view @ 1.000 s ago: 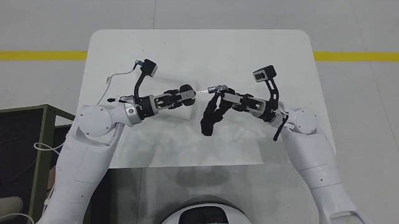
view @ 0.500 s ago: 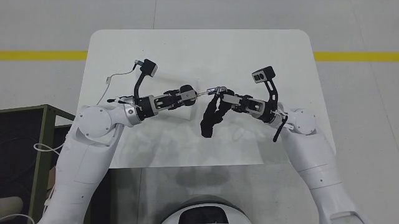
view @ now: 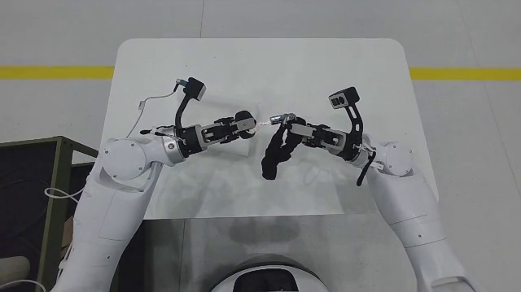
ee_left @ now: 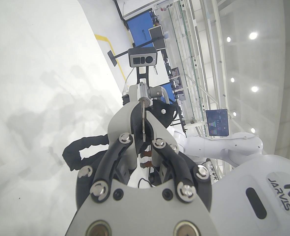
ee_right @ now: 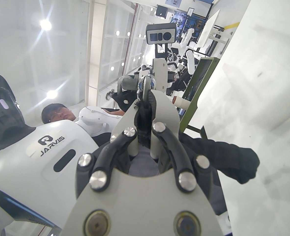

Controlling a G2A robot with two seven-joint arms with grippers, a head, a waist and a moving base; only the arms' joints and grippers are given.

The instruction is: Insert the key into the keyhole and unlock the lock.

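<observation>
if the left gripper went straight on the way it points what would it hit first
The lock held by the right gripper; the key in the left gripper seems at the keyhole, though depth is unclear.

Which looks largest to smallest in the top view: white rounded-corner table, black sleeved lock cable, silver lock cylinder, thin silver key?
1. white rounded-corner table
2. black sleeved lock cable
3. silver lock cylinder and thin silver key: both tiny slivers here, too alike to rank.
</observation>
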